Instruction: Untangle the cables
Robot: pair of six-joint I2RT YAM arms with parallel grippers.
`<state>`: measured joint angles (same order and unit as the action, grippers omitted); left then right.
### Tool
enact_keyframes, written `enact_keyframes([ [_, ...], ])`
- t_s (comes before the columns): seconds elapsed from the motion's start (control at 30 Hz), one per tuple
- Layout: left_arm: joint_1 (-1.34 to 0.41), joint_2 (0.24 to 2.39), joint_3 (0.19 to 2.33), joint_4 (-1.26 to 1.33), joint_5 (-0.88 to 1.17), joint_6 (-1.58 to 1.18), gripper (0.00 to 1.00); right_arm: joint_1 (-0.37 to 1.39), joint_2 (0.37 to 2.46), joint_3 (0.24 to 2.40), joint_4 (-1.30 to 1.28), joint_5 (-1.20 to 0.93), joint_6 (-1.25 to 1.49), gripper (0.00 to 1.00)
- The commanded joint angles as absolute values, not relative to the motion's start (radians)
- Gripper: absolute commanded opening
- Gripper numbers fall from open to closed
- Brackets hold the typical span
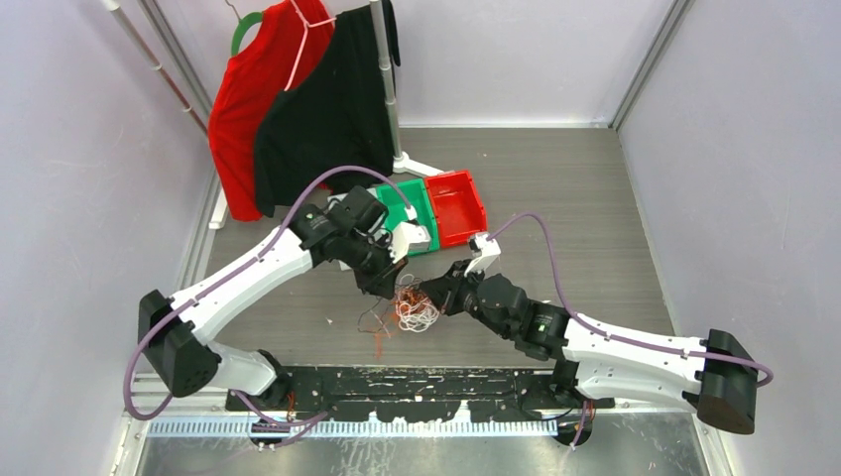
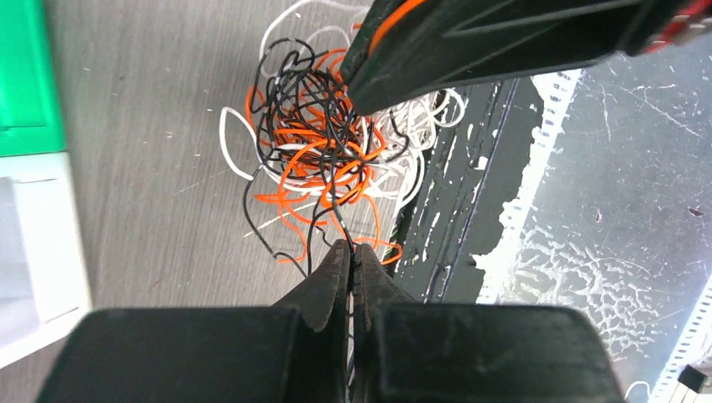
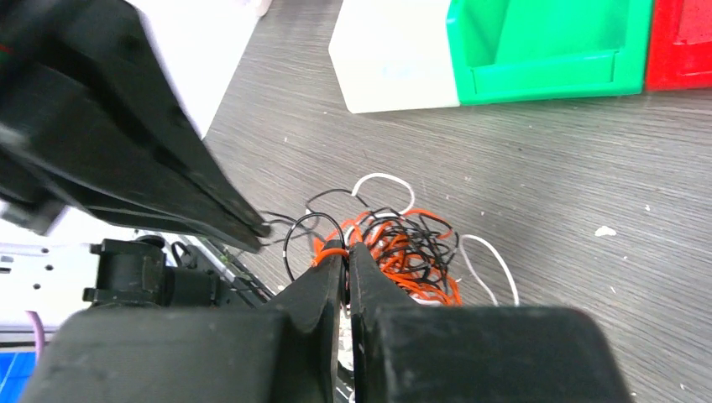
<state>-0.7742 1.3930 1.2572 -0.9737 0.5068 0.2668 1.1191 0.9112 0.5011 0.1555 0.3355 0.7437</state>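
Note:
The cables [image 1: 409, 309] form a small snarl of thin orange, white and black wires held up over the grey table between the two arms. In the left wrist view the snarl of cables [image 2: 323, 151] lies just ahead of my left gripper [image 2: 351, 246], whose jaws are shut on a black strand. The right gripper's dark fingers [image 2: 437, 59] reach into the snarl from above. In the right wrist view my right gripper [image 3: 347, 249] is shut on an orange strand at the near edge of the cables [image 3: 403, 243].
A green bin [image 1: 407, 210], a red bin [image 1: 457, 206] and a white bin [image 3: 395, 59] stand just behind the snarl. A rack with red and black shirts [image 1: 298, 109] stands at the back left. A black perforated strip [image 1: 417, 382] runs along the near edge.

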Motion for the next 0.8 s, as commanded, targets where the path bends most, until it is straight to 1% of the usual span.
enact_keyframes([
  [0.0, -0.779, 1.318, 1.344, -1.014, 0.466, 0.231, 0.0, 1.118, 0.891, 0.479, 0.155, 0.423, 0.728, 0.08],
  [0.07, -0.779, 1.31, 1.363, -1.024, 0.468, 0.202, 0.0, 1.118, 0.893, 0.477, 0.139, 0.437, 0.702, 0.13],
  [0.17, -0.779, 1.306, 1.376, -1.031, 0.488, 0.177, 0.0, 1.119, 0.906, 0.48, 0.137, 0.417, 0.647, 0.25],
  [0.2, -0.779, 1.304, 1.38, -1.031, 0.489, 0.169, 0.0, 1.118, 0.911, 0.482, 0.131, 0.405, 0.629, 0.34],
  [0.23, -0.779, 1.304, 1.382, -1.03, 0.489, 0.162, 0.0, 1.118, 0.913, 0.486, 0.122, 0.395, 0.612, 0.5],
  [0.27, -0.778, 1.304, 1.382, -1.029, 0.488, 0.16, 0.0, 1.118, 0.909, 0.494, 0.105, 0.386, 0.591, 0.6],
  [0.33, -0.779, 1.302, 1.379, -1.024, 0.479, 0.159, 0.0, 1.118, 0.882, 0.508, 0.073, 0.382, 0.553, 0.68],
  [0.47, -0.778, 1.299, 1.363, -1.019, 0.479, 0.156, 0.0, 1.119, 0.797, 0.509, 0.125, 0.365, 0.509, 0.76],
  [0.53, -0.778, 1.299, 1.363, -1.018, 0.487, 0.153, 0.0, 1.118, 0.795, 0.514, 0.175, 0.331, 0.498, 0.79],
  [0.67, -0.778, 1.306, 1.398, -1.043, 0.493, 0.156, 0.0, 1.12, 0.88, 0.541, 0.237, 0.254, 0.505, 0.81],
  [0.77, -0.778, 1.324, 1.474, -1.098, 0.49, 0.183, 0.0, 1.121, 0.944, 0.533, 0.325, 0.208, 0.519, 0.81],
])
